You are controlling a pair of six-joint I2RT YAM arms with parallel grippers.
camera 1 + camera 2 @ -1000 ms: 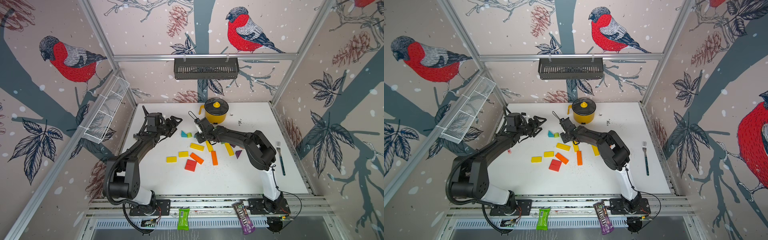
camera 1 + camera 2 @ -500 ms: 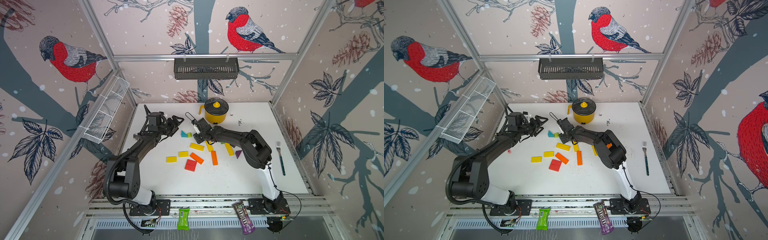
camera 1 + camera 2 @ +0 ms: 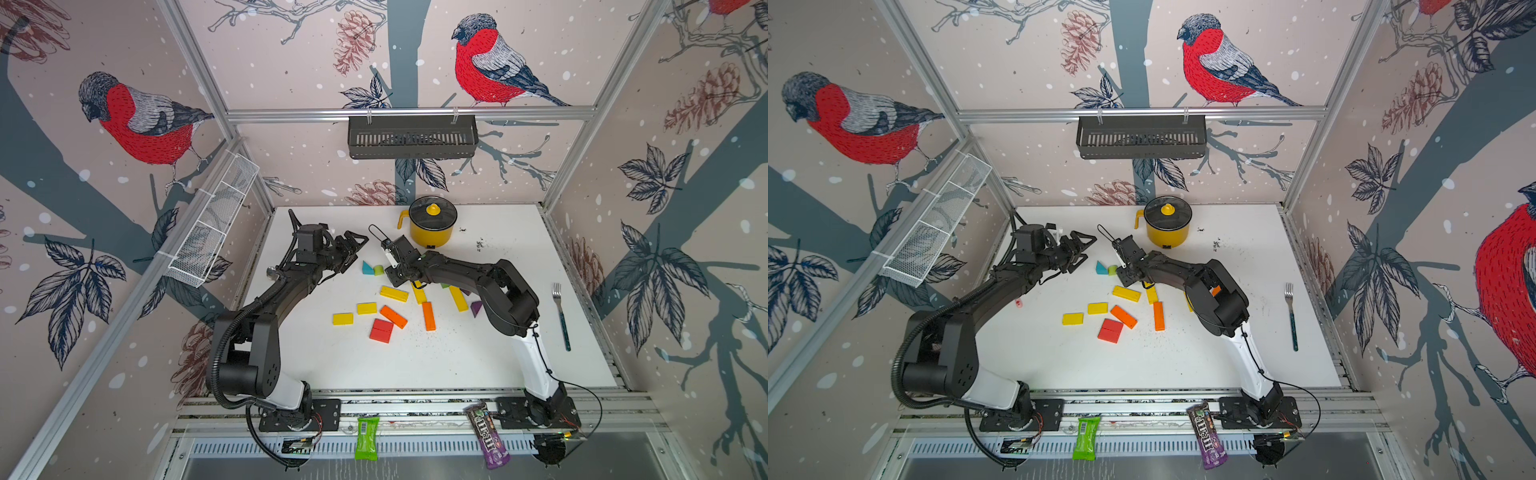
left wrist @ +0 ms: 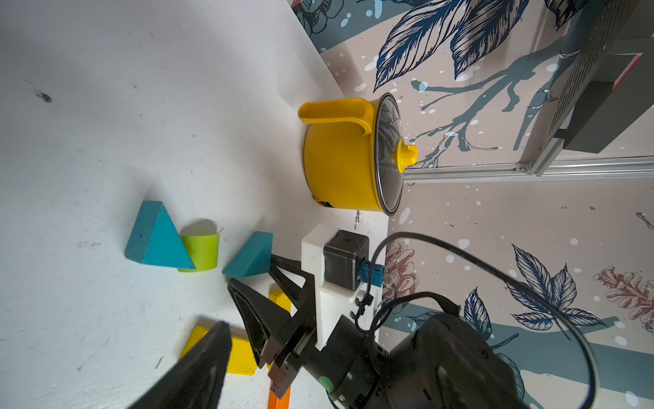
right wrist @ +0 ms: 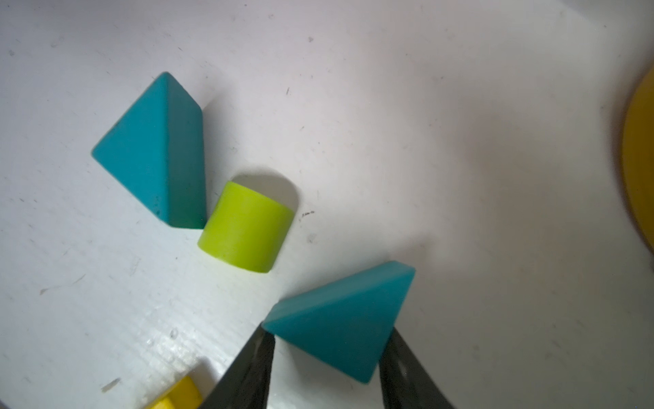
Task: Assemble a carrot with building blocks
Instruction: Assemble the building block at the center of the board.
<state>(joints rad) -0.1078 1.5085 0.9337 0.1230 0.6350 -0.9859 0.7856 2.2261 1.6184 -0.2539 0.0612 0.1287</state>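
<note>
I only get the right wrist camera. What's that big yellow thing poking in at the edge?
Observer: A yellow pot with its lid on, standing at the back of the table.
Operator: Where are the orange pieces for the carrot?
Observer: An orange block and an orange bar lie flat, nearer the robot's bases than the teal triangle between your right pincer's fingers.
Operator: Is the other arm busy?
Observer: No, the left pincer hangs open and empty, left of the green block.
</note>
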